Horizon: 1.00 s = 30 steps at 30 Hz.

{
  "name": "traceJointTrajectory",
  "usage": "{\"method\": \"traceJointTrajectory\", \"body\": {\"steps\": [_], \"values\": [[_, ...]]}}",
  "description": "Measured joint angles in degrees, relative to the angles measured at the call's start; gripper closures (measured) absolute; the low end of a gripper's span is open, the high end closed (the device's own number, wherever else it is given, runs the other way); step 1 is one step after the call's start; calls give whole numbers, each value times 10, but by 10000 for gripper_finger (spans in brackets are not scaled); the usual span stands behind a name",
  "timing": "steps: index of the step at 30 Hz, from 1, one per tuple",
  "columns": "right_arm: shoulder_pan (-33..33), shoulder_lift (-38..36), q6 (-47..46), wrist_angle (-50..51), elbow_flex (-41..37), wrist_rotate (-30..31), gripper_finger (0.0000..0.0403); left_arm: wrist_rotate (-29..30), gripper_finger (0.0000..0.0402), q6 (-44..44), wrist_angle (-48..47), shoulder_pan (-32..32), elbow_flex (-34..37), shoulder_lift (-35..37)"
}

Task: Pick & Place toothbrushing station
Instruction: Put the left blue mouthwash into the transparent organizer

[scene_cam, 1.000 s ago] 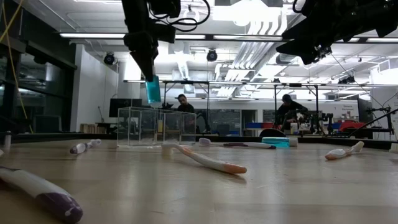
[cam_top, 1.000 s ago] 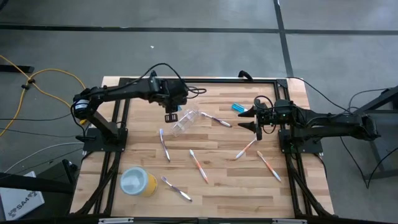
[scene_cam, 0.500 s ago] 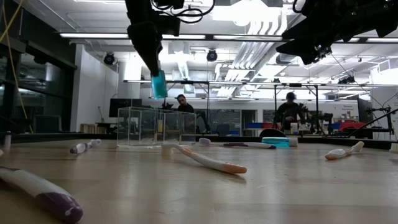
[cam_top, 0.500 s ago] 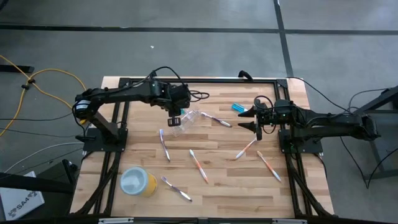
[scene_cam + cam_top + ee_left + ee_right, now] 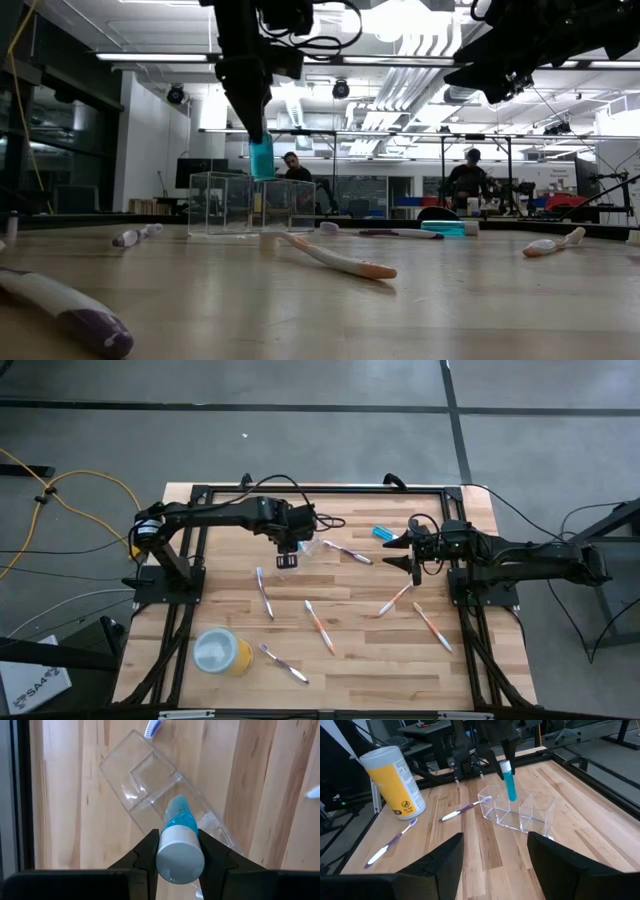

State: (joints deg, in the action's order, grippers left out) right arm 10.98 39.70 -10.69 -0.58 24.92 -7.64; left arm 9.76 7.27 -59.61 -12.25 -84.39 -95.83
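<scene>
Now that our left gripper [image 5: 179,851] has carried the blue tube [image 5: 179,822] over the clear holder [image 5: 150,785], jaws clamped on it, lowering comes next; our right gripper [image 5: 412,549] waits with jaws spread.

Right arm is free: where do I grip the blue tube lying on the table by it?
Grip the lying blue tube across its middle, from straight above: it lies flat, bare wood on both sides. Turn the open right gripper across its slant. The left gripper holds the other tube over the clear holder.
</scene>
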Motion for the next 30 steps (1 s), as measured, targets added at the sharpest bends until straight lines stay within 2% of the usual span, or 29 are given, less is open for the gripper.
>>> {"method": "traceJointTrajectory", "body": {"steps": [15,30], "values": [[0,0,0,0,0,0,192,-50,314,24,1,-42,0,-63],[0,0,0,1,0,0,192,-62,314,48,40,-47,1,-101]]}}
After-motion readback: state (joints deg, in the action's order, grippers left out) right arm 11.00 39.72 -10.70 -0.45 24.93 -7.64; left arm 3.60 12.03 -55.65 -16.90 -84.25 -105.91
